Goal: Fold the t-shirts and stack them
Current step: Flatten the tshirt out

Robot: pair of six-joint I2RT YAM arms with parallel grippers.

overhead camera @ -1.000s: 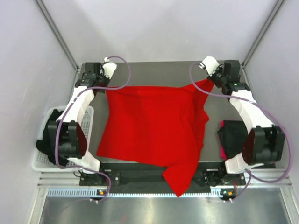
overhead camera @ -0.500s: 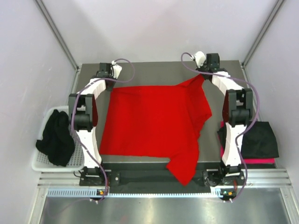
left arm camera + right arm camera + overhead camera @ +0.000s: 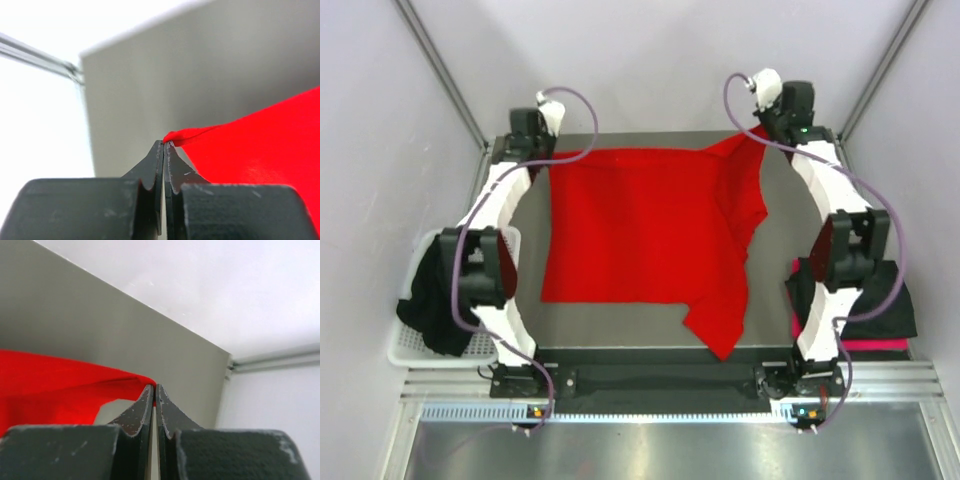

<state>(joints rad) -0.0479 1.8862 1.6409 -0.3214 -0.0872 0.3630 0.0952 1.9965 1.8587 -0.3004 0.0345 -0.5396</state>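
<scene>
A bright red t-shirt (image 3: 640,230) lies spread over the dark table, with one part folded over on its right side and a flap trailing toward the near edge. My left gripper (image 3: 550,160) is shut on the shirt's far left corner. In the left wrist view that gripper (image 3: 164,143) pinches a small bunch of the red cloth (image 3: 260,145) at its tips. My right gripper (image 3: 758,135) is shut on the far right corner. In the right wrist view the red cloth (image 3: 50,385) runs left from that gripper's (image 3: 154,386) closed tips.
A white mesh basket (image 3: 405,350) at the left holds a black t-shirt (image 3: 435,300). At the right, another black t-shirt (image 3: 880,300) lies on a pinkish-red one (image 3: 880,345). Grey walls and metal posts close in the table's far edge.
Both arms have stretched toward the far edge, dragging the red shirt away from me. Its trailing flap has drawn back, but its tip still reaches just past the table's near edge.
</scene>
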